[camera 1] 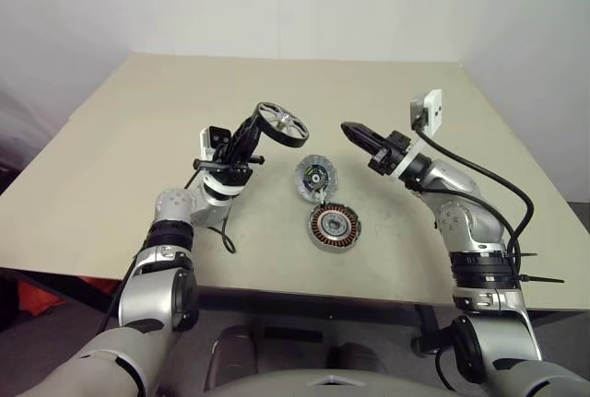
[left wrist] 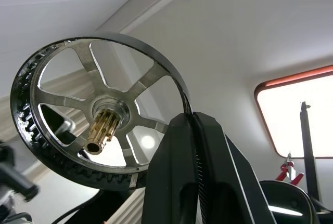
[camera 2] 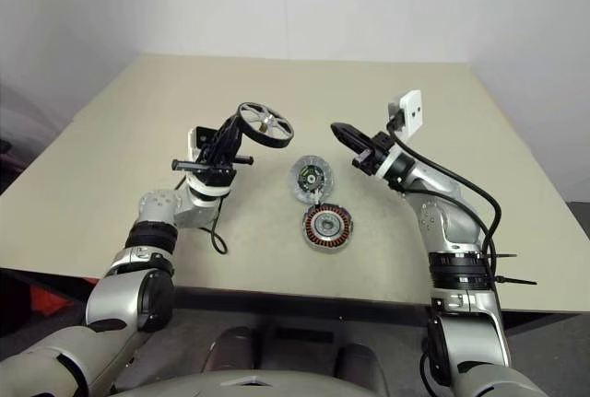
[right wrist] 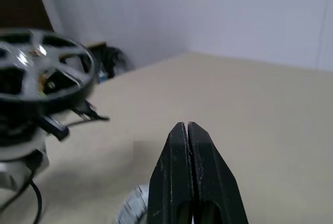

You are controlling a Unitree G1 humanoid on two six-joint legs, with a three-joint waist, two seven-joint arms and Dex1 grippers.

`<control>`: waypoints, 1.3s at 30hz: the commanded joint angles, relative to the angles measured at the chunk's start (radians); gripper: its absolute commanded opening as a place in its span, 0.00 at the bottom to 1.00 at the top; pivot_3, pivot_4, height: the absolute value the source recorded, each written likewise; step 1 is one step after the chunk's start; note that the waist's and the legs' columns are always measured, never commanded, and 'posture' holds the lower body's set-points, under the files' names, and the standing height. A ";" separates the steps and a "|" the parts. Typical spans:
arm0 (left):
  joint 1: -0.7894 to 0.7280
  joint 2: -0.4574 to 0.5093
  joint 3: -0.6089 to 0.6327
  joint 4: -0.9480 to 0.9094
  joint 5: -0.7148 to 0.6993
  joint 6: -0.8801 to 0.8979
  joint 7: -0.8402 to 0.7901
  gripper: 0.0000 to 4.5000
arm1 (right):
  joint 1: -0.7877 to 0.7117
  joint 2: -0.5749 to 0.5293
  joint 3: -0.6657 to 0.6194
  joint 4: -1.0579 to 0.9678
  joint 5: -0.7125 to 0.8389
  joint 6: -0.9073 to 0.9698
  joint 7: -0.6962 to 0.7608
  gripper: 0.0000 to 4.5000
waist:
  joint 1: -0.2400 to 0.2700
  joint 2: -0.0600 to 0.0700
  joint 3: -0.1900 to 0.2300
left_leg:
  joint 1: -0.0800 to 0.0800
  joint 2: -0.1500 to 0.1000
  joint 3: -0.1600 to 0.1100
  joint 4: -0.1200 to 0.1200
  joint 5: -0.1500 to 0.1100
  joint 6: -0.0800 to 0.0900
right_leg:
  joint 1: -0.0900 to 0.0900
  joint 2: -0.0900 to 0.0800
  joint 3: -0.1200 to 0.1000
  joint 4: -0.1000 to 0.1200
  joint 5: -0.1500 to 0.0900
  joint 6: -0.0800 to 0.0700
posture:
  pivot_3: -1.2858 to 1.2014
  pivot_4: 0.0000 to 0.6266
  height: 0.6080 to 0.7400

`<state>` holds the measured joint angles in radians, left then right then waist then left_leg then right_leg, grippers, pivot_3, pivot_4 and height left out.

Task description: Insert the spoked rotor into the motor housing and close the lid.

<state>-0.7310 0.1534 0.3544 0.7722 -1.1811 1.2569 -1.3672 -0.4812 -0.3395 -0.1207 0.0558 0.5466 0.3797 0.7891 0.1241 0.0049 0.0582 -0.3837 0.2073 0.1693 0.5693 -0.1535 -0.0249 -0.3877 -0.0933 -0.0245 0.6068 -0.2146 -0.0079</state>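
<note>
Spoked rotor (camera 1: pixel 282 124) gripped by left end effector (camera 1: pixel 257 130) | right end effector (camera 1: pixel 353 133) clenched empty

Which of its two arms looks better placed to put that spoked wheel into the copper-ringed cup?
Left, probably. Its tool already grips the spoked rotor by the rim, raised above the table. The right tool is shut and empty. The motor housing lies open between them.

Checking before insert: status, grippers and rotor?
Left gripper shut on rotor, held above table. Right gripper shut, empty. Housing open, lid flipped back beside it. Nothing in the way.
</note>
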 commanded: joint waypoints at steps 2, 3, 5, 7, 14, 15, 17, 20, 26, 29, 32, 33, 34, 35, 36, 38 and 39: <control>-0.022 -0.003 0.028 -0.001 0.007 0.007 -0.011 0.00 | -0.015 -0.011 -0.032 -0.080 0.096 0.053 0.034 0.00 | 0.001 0.000 0.000 | 0.000 0.000 0.000 0.000 0.000 0.000 | 0.000 0.000 0.000 0.000 0.000 0.000 | 0.52 0.00 1.00; -0.022 -0.004 0.030 -0.001 0.010 0.007 -0.010 0.00 | -0.011 -0.016 -0.027 -0.086 0.099 0.063 0.038 0.00 | 0.001 0.000 0.000 | 0.000 0.000 0.000 0.000 0.000 0.000 | 0.000 0.000 0.000 0.000 0.000 0.000 | 0.52 0.00 1.00; -0.022 -0.005 0.035 0.000 0.014 0.008 -0.007 0.00 | -0.004 -0.021 -0.018 -0.091 0.091 0.065 0.042 0.04 | 0.001 0.000 0.000 | 0.000 0.000 0.000 0.000 0.000 0.000 | 0.000 0.000 0.000 0.000 0.000 0.000 | 0.52 0.00 1.00; -0.025 -0.006 0.041 0.006 0.017 0.012 -0.001 0.00 | 0.002 -0.020 -0.010 -0.092 0.076 0.055 0.042 0.14 | 0.001 0.000 0.000 | 0.000 0.000 0.000 0.000 0.000 0.000 | 0.000 0.000 0.000 0.000 0.000 0.000 | 0.52 0.00 1.00; -0.032 -0.009 0.052 0.024 0.029 0.049 0.013 0.00 | -0.010 -0.007 0.006 -0.072 0.031 0.010 0.032 0.43 | 0.001 0.000 0.000 | 0.000 0.000 0.000 0.000 0.000 0.000 | 0.000 0.000 0.000 0.000 0.000 0.000 | 0.52 0.00 1.00; -0.032 -0.010 0.052 0.025 0.031 0.053 0.014 0.00 | -0.014 -0.003 0.006 -0.069 0.036 0.013 0.032 0.43 | 0.001 0.000 0.000 | 0.000 0.000 0.000 0.000 0.000 0.000 | 0.000 0.000 0.000 0.000 0.000 0.000 | 0.52 0.00 1.00; -0.033 -0.012 0.052 0.028 0.033 0.063 0.017 0.00 | -0.022 0.005 0.009 -0.071 0.052 0.034 0.035 0.43 | 0.000 0.000 0.000 | 0.000 0.000 0.000 0.000 0.000 0.000 | 0.000 0.000 0.000 0.000 0.000 0.000 | 0.52 0.00 1.00; -0.033 -0.018 0.049 0.027 0.042 0.069 0.019 0.00 | -0.044 0.029 -0.004 -0.085 0.125 0.113 0.027 0.43 | 0.000 0.000 0.000 | 0.000 0.000 0.000 0.000 0.000 0.000 | 0.000 0.000 0.000 0.000 0.000 0.000 | 0.52 0.00 1.00; -0.037 -0.022 0.048 0.024 0.056 0.068 0.016 0.00 | -0.080 0.046 -0.015 -0.136 0.290 0.302 0.015 0.43 | 0.001 0.000 0.000 | 0.000 0.000 0.000 -0.001 0.000 0.000 | 0.000 0.000 0.000 0.000 0.000 0.000 | 0.52 0.00 1.00; -0.036 -0.023 0.046 0.023 0.064 0.067 0.013 0.00 | -0.087 0.045 -0.014 -0.144 0.335 0.357 0.011 0.43 | 0.001 0.000 0.000 | 0.000 0.000 0.000 -0.001 0.000 0.000 | 0.000 0.000 0.000 -0.001 0.000 0.000 | 0.52 0.00 1.00; -0.034 -0.023 0.045 0.024 0.072 0.065 0.011 0.00 | -0.097 0.042 -0.008 -0.140 0.364 0.402 0.012 0.43 | 0.001 0.000 0.000 | 0.000 0.000 0.000 -0.002 0.000 0.000 | 0.000 0.000 0.000 -0.001 0.000 0.000 | 0.52 0.00 1.00; -0.034 -0.023 0.044 0.024 0.074 0.065 0.011 0.00 | -0.100 0.041 -0.004 -0.138 0.363 0.408 0.010 0.43 | 0.001 0.000 0.000 | 0.000 0.000 0.000 -0.002 0.000 0.000 | 0.000 0.000 0.000 -0.001 0.000 0.000 | 0.52 0.00 1.00; -0.034 -0.023 0.044 0.025 0.075 0.064 0.010 0.00 | -0.105 0.043 0.000 -0.132 0.360 0.412 0.007 0.43 | 0.002 0.000 0.000 | 0.000 0.000 0.000 -0.002 0.000 0.000 | 0.000 0.000 0.000 -0.001 0.000 0.000 | 0.52 0.00 1.00; -0.034 -0.023 0.045 0.026 0.077 0.064 0.010 0.00 | -0.111 0.045 0.004 -0.124 0.356 0.415 0.010 0.43 | 0.001 0.000 0.000 | 0.000 0.000 0.000 -0.002 0.000 -0.001 | 0.000 0.000 0.000 -0.001 0.000 0.000 | 0.52 0.00 1.00; -0.034 -0.023 0.045 0.028 0.078 0.063 0.010 0.00 | -0.117 0.048 0.006 -0.116 0.353 0.416 0.013 0.43 | 0.001 0.000 0.000 | 0.000 0.000 0.000 -0.002 0.000 -0.001 | 0.000 0.000 0.000 -0.001 0.000 0.000 | 0.52 0.00 1.00; -0.034 -0.023 0.046 0.029 0.081 0.063 0.008 0.00 | -0.129 0.055 0.012 -0.099 0.345 0.416 0.016 0.43 | 0.001 0.000 0.000 | 0.000 0.000 0.000 -0.002 0.000 -0.001 | 0.000 0.000 0.000 -0.001 0.000 0.000 | 0.52 0.00 1.00; -0.033 -0.023 0.046 0.029 0.083 0.063 0.008 0.00 | -0.135 0.058 0.016 -0.090 0.340 0.413 0.018 0.43 | 0.001 0.000 0.000 | 0.000 0.000 0.000 -0.002 0.001 -0.001 | 0.000 0.000 0.000 -0.001 0.000 0.000 | 0.52 0.00 1.00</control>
<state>-0.7398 0.1308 0.3948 0.8092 -1.0953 1.3176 -1.3451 -0.5888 -0.2863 -0.1048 -0.0333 0.8809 0.7955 0.8015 0.1254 0.0050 0.0583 -0.3832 0.2072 0.1692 0.5665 -0.1530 -0.0260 -0.3880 -0.0936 -0.0245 0.6061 -0.2147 -0.0078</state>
